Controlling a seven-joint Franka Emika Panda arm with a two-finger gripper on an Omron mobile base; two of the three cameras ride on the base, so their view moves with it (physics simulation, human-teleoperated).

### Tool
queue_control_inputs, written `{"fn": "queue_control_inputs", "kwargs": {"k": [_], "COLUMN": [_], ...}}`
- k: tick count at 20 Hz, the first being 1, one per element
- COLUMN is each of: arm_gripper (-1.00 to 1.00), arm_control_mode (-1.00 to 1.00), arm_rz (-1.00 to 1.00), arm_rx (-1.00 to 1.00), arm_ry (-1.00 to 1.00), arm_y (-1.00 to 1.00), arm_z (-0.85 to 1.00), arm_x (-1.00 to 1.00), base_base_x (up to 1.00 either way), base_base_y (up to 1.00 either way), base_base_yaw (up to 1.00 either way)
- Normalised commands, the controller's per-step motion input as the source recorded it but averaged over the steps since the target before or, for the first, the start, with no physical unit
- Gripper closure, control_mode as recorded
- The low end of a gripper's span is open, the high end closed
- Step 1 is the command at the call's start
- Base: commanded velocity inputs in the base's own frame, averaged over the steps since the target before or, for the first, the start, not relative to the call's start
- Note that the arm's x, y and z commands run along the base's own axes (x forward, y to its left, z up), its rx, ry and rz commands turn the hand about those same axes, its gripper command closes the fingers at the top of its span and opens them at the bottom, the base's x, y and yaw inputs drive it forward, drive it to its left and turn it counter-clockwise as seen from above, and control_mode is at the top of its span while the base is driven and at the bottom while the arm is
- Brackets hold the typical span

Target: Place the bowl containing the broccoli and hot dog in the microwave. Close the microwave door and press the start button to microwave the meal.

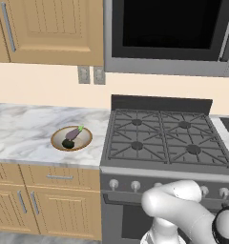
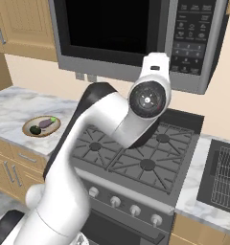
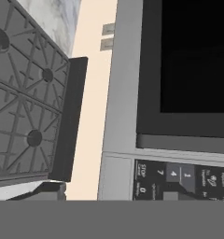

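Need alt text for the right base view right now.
The white arm rises before the closed microwave door, its keypad at right. Below is the stove; a tan bowl with an eggplant sits on the left counter.

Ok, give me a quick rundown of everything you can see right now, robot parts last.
microwave: one, grey steel, mounted above the stove
microwave door: one, black glass in a grey frame, closed
keypad: one, dark with pale labels, right side of the microwave
stove: one, dark grey, four burners, knobs along the front
counter: white-grey marble, left of the stove
light bowl: one, tan, on the counter left of the stove
eggplant: one, purple with green stem, in the light bowl
dark round item: one, in the light bowl beside the eggplant
wall outlets: two, grey, on the wall below the cabinets
cabinets: light wood, above and below the counter
arm: one, white with dark joints, raised toward the microwave
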Motion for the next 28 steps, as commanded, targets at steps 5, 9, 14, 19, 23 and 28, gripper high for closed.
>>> {"fn": "queue_control_inputs", "kwargs": {"k": [5,9,14,19,23,28], "arm_gripper": [1.00,1.00,1.00,1.00,1.00,1.00], "arm_control_mode": [-1.00,-1.00,-1.00,-1.00,-1.00,-1.00], "arm_rz": [0.00,0.00,0.00,0.00,0.00,0.01], "arm_rx": [0.00,0.06,0.07,0.05,0.04,0.02], "arm_ry": [-0.01,-0.03,-0.02,0.00,0.00,-0.01], "arm_y": [-0.10,-0.12,-0.30,-0.42,-0.44,-0.14], "arm_z": [0.00,0.00,0.00,0.02,0.14,0.11], "arm_x": [0.01,0.22,0.36,0.28,0.12,0.11], "base_base_x": [0.00,0.00,0.00,0.00,0.00,0.00], "base_base_y": [0.00,0.00,0.00,0.00,0.00,0.00], "base_base_yaw": [0.00,0.00,0.00,0.00,0.00,0.00]}}
